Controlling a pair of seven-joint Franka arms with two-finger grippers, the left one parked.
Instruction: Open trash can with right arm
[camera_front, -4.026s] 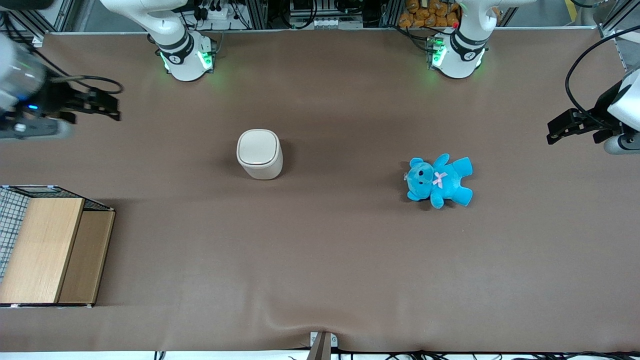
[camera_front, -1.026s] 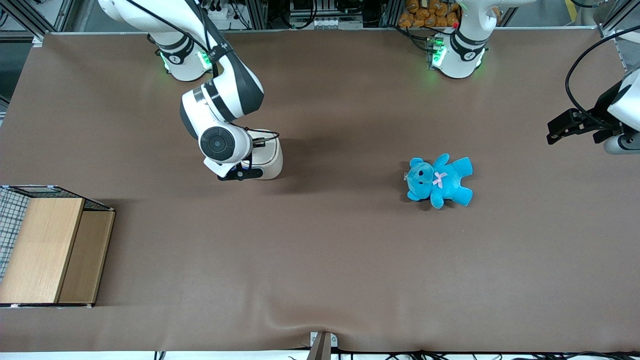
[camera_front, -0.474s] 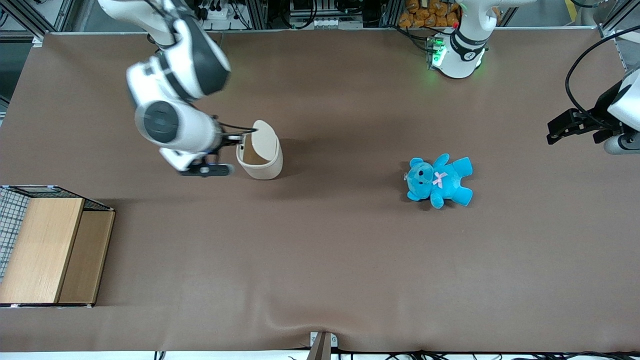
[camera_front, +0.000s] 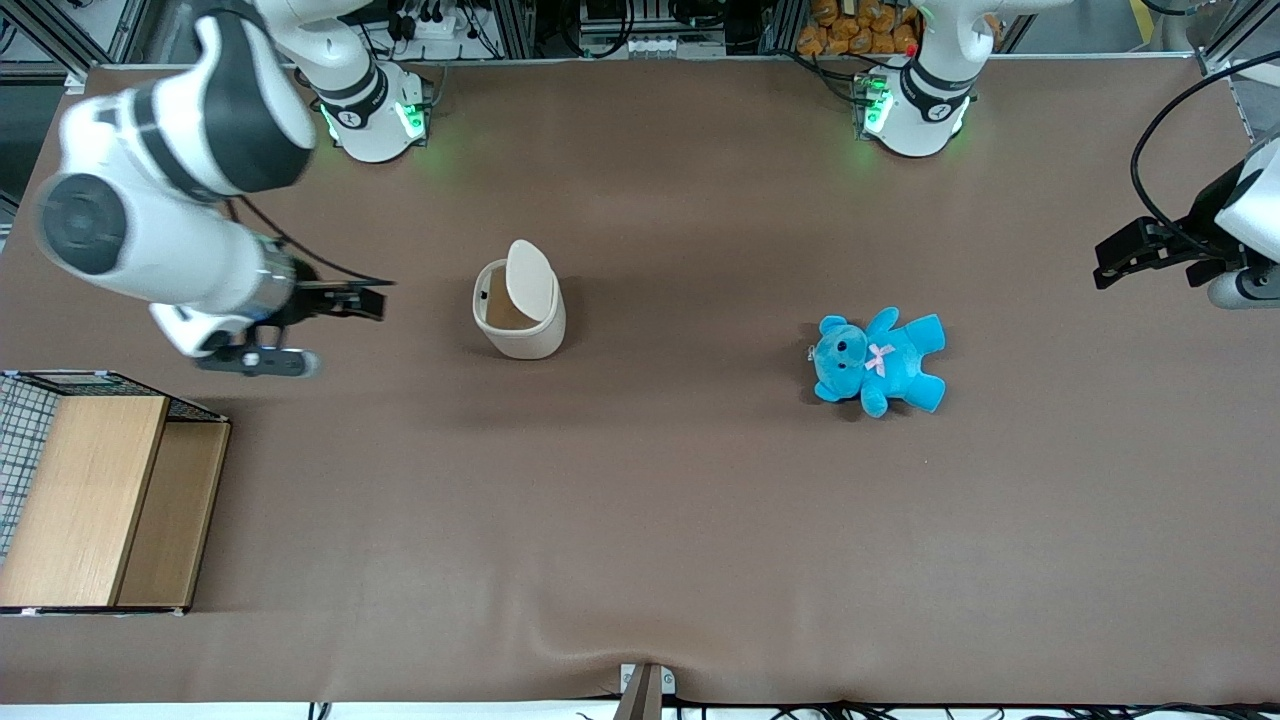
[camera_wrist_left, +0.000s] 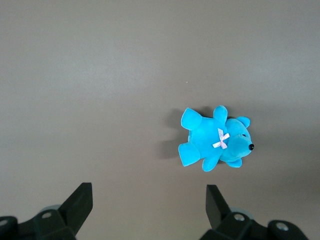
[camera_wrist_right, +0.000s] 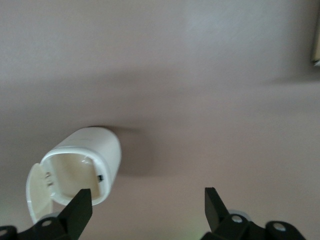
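One risk remains: the trash can (camera_front: 519, 312) stands mid-table, lid up but unlatched — it could drop shut. My gripper (camera_front: 345, 300), fingers spread and empty, hangs beside it, apart.

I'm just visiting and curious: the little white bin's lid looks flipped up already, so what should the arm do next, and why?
Probably just ease the right arm clear and park it. The trash can stands upright with its lid tipped up and its inside showing. The claw is open, holds nothing and hangs apart from the can, toward the working arm's end of the table, so nothing seems left to push.
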